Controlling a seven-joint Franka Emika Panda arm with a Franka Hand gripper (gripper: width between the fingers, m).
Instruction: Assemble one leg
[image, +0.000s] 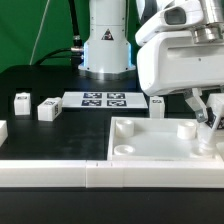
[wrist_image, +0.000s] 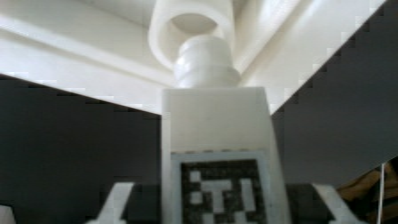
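Leg (wrist_image: 217, 120) is held in the gripper (image: 207, 118) at approx 3 o'clock in the exterior view, over the tray (image: 150, 150) corner on that view's right. The fingers (wrist_image: 121, 203) clamp it from both sides, set narrow, w/ the tag (wrist_image: 222, 187) facing the wrist cam. In the wrist view the leg's round peg (wrist_image: 201, 62) points at a socket (wrist_image: 192, 18) in the tray and overlaps its ring; can't tell if it's seated or only touching. The tray lies on the black counter (image: 60, 135) at approx 4-5 o'clock. The marker board (image: 103, 99) lies flat near centre, in front of the arm base (image: 105, 45) at 12 o'clock. The far block (image: 21, 99) and near block (image: 47, 110) sit close together at 9 o'clock, well apart from the tray. A third block (image: 157, 103) sits just beside the board at its 3 o'clock. A white rail (image: 60, 172) runs along the 6 o'clock edge.
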